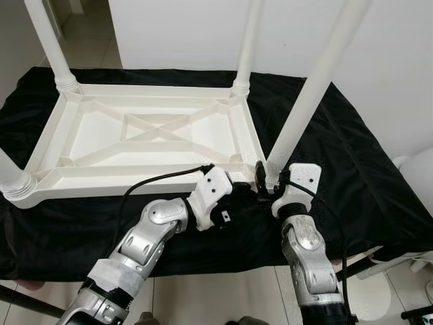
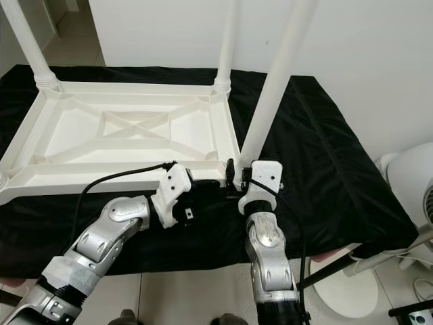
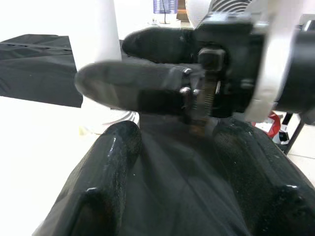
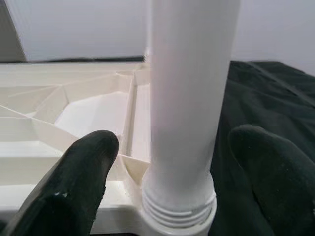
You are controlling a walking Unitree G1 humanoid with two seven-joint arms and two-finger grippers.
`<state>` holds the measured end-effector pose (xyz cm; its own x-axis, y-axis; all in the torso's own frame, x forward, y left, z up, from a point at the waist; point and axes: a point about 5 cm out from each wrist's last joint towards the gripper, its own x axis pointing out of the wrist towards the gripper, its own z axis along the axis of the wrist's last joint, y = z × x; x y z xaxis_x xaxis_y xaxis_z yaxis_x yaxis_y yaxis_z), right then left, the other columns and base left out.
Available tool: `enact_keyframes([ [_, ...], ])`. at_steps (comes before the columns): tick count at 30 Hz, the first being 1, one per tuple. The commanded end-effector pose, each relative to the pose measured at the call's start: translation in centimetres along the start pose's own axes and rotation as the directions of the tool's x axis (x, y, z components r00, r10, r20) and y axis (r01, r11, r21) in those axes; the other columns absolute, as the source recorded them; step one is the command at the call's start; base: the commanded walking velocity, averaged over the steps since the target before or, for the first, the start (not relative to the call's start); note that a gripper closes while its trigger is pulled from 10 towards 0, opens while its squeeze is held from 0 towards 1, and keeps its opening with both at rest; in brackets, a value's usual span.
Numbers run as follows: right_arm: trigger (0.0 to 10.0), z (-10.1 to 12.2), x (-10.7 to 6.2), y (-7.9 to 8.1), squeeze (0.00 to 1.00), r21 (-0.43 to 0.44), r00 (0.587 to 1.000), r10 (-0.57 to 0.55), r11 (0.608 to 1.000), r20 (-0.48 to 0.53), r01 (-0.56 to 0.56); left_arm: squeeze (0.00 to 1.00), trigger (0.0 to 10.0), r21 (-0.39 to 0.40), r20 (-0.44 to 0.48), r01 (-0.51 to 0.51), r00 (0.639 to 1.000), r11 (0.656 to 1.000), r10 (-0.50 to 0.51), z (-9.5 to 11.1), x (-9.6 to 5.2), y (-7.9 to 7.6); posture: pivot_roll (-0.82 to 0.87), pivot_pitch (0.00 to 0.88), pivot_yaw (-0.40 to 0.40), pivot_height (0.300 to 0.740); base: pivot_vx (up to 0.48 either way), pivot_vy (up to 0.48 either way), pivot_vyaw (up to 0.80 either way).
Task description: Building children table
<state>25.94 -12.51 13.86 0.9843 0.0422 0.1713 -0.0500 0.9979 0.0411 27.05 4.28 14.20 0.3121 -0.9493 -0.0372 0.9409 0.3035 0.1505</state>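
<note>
Upside down on the black cloth (image 1: 352,156): ribbed white plastic table top (image 1: 145,139), smooth round legs up. Right gripper (image 4: 172,162) spread wide around the near-right leg (image 1: 304,101), above its threaded base. Left gripper (image 1: 238,191) open, just beside.

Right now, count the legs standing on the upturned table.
4: far-left leg, far-right leg, near-right leg between the right claw's fingers, and near-left leg, cut off at the frame edge.

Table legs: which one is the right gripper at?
The near-right leg, the one at the tabletop corner closest to the robot. The right gripper straddles its threaded base, fingers open.
</note>
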Motion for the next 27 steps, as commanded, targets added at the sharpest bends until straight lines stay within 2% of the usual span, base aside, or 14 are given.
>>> enact_keyframes([
  [1, 10.0, 0.2, -0.6, 0.2, 0.0, 0.007, 1.0, 0.025, 1.0, 0.019, -0.025, 0.0, 10.0, 0.002, -0.003, 0.029, 1.0, 1.0, -0.029, 0.0, -0.2, -0.1, 0.03, 0.0, -0.073, 0.74, 0.0, 0.0, 0.0],
  [4, 10.0, -0.1, -2.0, 0.3, 0.0, 0.024, 0.997, 0.07, 0.997, 0.008, -0.071, 0.0, 10.0, 0.015, 0.013, -0.021, 1.0, 1.0, 0.021, 0.2, -0.3, 0.6, 0.03, 0.0, -0.072, 0.74, 0.0, 0.0, 0.0],
  [7, 10.0, -0.2, -2.5, 0.4, 0.0, 0.037, 0.995, 0.096, 0.995, 0.004, -0.096, 0.0, 10.0, 0.017, 0.027, -0.06, 0.998, 0.998, 0.06, 0.4, -0.3, 1.2, 0.03, 0.0, -0.069, 0.74, 0.0, 0.0, 0.0],
  [8, 6.9, -0.2, -2.7, 0.4, 0.0, 0.045, 0.994, 0.111, 0.993, -0.001, -0.111, 0.0, 10.0, 0.009, 0.044, -0.097, 0.994, 0.995, 0.097, 0.6, -0.3, 1.7, 0.02, 0.0, -0.069, 0.74, 0.0, 0.0, 0.0],
  [9, 6.9, -0.2, -2.7, 0.4, 0.0, 0.045, 0.994, 0.111, 0.993, -0.001, -0.111, 0.0, 10.0, 0.009, 0.044, -0.097, 0.994, 0.995, 0.097, 0.6, -0.3, 1.7, 0.02, 0.0, -0.069, 0.74, 0.0, 0.0, 0.0],
  [10, 5.8, -0.3, -2.8, 0.4, 0.0, 0.049, 0.993, 0.118, 0.992, -0.003, -0.118, 0.0, 10.0, 0.001, 0.054, -0.119, 0.991, 0.993, 0.119, 0.8, -0.2, 2.0, 0.02, 0.0, -0.069, 0.74, 0.0, 0.0, 0.0],
  [11, 1.4, -0.5, -2.9, 0.5, 0.0, 0.047, 0.99, 0.138, 0.989, -0.017, -0.137, 0.0, 10.0, -0.001, 0.069, -0.163, 0.984, 0.987, 0.163, 1.1, -0.2, 2.7, 0.02, 0.0, -0.069, 0.74, 0.0, 0.0, 0.0],
  [13, 1.4, -0.5, -2.9, 0.5, 0.0, 0.047, 0.99, 0.138, 0.989, -0.017, -0.137, 0.0, 10.0, -0.001, 0.069, -0.163, 0.984, 0.987, 0.163, 1.1, -0.2, 2.7, 0.02, 0.0, -0.069, 0.74, 0.0, 0.0, 0.0],
  [14, 0.0, -0.8, -3.0, 0.6, 0.0, 0.045, 0.989, 0.149, 0.988, -0.025, -0.148, 0.0, 10.0, 0.003, 0.072, -0.18, 0.981, 0.984, 0.179, 1.1, -0.3, 2.9, 0.03, 0.0, -0.069, 0.74, 0.0, 0.0, 0.0],
  [20, 0.0, -1.3, -2.9, 0.1, 0.0, 0.05, 0.989, 0.146, 0.988, -0.038, -0.144, 0.0, 10.0, 0.004, 0.077, -0.229, 0.971, 0.973, 0.228, 1.2, -0.9, 3.7, 0.04, 0.0, -0.074, 0.74, 0.0, 0.0, 0.0],
  [21, 10.0, -1.2, -2.7, -0.1, 0.0, 0.054, 0.99, 0.134, 0.99, -0.032, -0.133, 0.0, 10.0, 0.009, 0.071, -0.209, 0.976, 0.978, 0.208, 1.1, -1.1, 3.5, 0.04, 0.0, -0.075, 0.74, 0.0, 0.0, 0.0],
  [27, 10.0, -0.8, -2.2, -0.6, 0.0, 0.094, 0.994, 0.106, 0.99, -0.01, -0.105, 0.0, 10.0, -0.001, 0.056, -0.14, 0.989, 0.99, 0.14, 0.9, -1.7, 3.0, 0.04, 0.0, -0.076, 0.74, 0.0, 0.0, 0.0],
])
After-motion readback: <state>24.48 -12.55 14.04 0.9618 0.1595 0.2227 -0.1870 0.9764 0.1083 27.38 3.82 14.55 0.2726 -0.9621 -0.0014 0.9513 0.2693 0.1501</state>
